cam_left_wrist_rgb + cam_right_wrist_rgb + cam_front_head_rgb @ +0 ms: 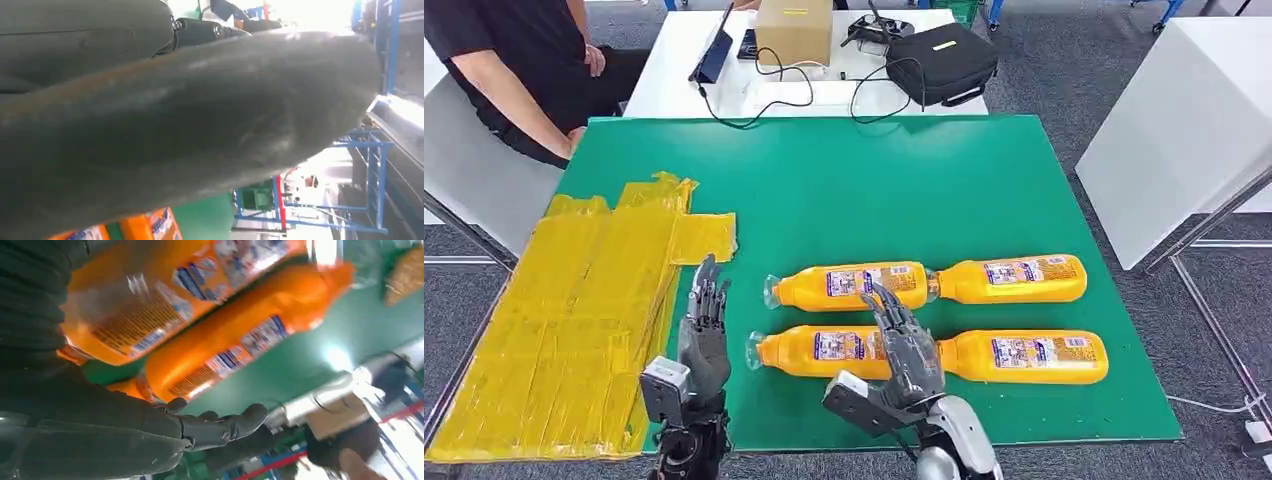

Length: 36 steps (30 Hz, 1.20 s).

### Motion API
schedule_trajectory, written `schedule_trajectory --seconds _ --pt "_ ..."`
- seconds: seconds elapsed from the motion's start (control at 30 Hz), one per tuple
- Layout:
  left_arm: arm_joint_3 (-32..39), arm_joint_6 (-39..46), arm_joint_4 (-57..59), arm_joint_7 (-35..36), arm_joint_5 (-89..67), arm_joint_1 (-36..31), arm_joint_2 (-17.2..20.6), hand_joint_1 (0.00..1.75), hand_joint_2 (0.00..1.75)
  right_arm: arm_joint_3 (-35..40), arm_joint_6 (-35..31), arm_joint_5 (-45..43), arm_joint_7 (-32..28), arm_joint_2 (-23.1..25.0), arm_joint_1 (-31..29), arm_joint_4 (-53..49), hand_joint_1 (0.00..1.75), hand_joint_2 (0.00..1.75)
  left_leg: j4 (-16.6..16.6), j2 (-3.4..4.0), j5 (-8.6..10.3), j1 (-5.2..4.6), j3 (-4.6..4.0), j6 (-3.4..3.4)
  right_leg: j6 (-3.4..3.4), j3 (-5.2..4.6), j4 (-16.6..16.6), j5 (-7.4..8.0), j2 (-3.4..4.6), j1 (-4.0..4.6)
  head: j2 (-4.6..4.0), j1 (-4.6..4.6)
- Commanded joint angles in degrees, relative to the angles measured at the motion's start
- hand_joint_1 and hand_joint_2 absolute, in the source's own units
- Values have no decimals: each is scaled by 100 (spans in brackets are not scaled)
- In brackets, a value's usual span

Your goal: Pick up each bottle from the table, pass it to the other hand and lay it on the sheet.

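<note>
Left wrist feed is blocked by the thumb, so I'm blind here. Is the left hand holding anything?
Observer: No. The left hand holds nothing, fingers apart, beside the yellow sheet.
Operator: Right hand?
Observer: The right hand is over the near-left bottle, fingers spread, not closed on it.
Operator: Any bottle on the sheet?
Observer: None. All four lie on the green table, in two rows.

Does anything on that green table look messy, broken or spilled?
Nothing spilled or broken. The four orange bottles lie on their sides in two tidy rows. The only untidy thing is the yellow sheet, which is wrinkled, uneven at its far edge and hangs over the table's edge.
</note>
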Motion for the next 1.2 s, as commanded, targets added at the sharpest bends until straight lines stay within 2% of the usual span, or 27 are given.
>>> schedule_trajectory --seconds 0.03,0.07,0.1,0.13,0.57,0.6,0.7,0.8,0.83,0.97,1.1,1.2 --pt "-66 -105 453 -66 -27 -232 -34 0 0 -64 294 267 320 -288 -138 399 0 175 -7 -10 -7 -1 29 9 -14 31 -7 -9 -2 1 0 0" --pt "-68 -114 432 -66 -53 -213 -48 0 0 -97 380 331 389 -283 -119 404 0 175 -8 -8 -4 -2 20 7 -10 21 -7 -6 -3 0 0 -2" --pt "-68 -129 445 -66 -51 -216 -59 0 0 -109 449 383 432 -295 -138 465 0 175 -8 -14 -18 -5 53 16 -22 53 -5 -21 -2 -2 0 0" --pt "-72 -136 460 -66 -58 -229 -65 0 0 -124 486 431 470 -292 -193 550 0 175 -7 -9 -6 -1 25 8 -11 27 -7 -7 -3 0 0 0" --pt "-146 -185 596 -66 -86 -309 -76 0 0 -242 569 455 519 -226 -423 940 0 175 -7 -3 -2 -1 15 5 -8 14 -7 -3 1 0 0 0" --pt "-181 -201 652 -66 -84 -344 -79 0 0 -266 581 454 517 -214 -474 1028 0 175 -8 -7 -14 -4 46 14 -20 44 -6 -15 4 -1 0 0" --pt "-251 -181 736 -66 -41 -414 -71 0 0 -319 531 474 530 -193 -520 1158 0 175 -7 -8 -2 -2 18 7 -9 18 -7 -4 -3 0 0 0" --pt "-308 -139 828 -66 37 -395 -18 0 0 -318 315 538 449 -191 -441 1166 0 175 -10 -10 -3 -3 27 8 -12 28 -9 -6 -4 -1 0 0" --pt "-363 -101 782 -66 99 -353 14 0 0 -318 219 569 396 -193 -364 1115 0 0 -12 -14 -7 -4 40 11 -17 41 -10 -11 -4 -1 0 0" --pt "-433 -38 751 -66 188 -310 47 0 0 -323 32 662 369 -201 -221 907 0 0 -8 -8 -6 -1 22 5 -11 21 -6 -8 -3 1 0 0" --pt "-414 58 657 -66 222 -314 31 0 0 -112 -58 683 45 -240 243 -235 0 0 -5 -14 -19 -6 45 12 -20 44 0 -23 -3 -3 0 0" --pt "-160 -3 461 -66 207 -186 28 0 0 221 -25 654 -48 -318 514 -967 0 0 1 -4 -8 -3 8 6 -10 7 4 -10 1 -2 0 -2"
